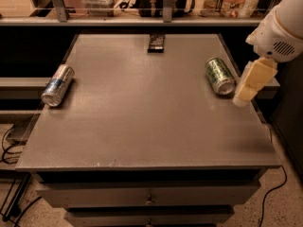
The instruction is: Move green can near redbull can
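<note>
The green can point(220, 76) lies on its side near the right edge of the worktop point(142, 122), one silver end turned toward the front, and nothing is touching it. The redbull can point(58, 84) also lies on its side, at the far left edge and well apart from the green one, with the broad middle of the grey surface between them. By that layout the task looks to be at its start: the green can is not yet grasped, lifted or carried across, so the whole move is left to do. The gripper point(244, 94) hangs just beside the green can on its right, over the worktop's right edge, its pale tip pointing down and slightly left, close to the can's near end but apart from it. It is spread fully open. It holds nothing.
</note>
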Action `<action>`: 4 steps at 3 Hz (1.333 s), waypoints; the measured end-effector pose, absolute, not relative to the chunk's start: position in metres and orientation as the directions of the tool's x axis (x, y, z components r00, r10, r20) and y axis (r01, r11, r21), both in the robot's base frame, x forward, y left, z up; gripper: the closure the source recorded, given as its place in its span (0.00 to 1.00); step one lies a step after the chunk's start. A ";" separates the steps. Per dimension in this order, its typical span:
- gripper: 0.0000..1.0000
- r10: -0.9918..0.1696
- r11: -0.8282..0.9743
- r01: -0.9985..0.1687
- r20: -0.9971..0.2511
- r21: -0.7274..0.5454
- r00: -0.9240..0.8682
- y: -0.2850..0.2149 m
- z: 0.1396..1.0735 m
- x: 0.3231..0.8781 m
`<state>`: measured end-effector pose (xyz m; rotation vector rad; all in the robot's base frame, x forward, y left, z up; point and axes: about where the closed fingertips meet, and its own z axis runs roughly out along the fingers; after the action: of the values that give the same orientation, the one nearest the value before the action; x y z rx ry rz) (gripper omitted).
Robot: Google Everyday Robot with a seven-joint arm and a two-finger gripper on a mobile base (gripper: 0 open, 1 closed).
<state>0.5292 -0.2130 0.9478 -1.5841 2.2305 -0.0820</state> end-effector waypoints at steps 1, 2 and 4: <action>0.00 -0.884 0.426 -0.853 -0.342 -0.301 -0.320 -0.221 0.951 0.561; 0.00 -0.884 0.426 -0.853 -0.342 -0.301 -0.320 -0.221 0.951 0.561; 0.00 -0.773 0.538 -0.820 -0.504 -0.198 -0.385 -0.191 0.927 0.596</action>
<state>0.5961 -0.1908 0.9274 -1.2850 2.2298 0.1126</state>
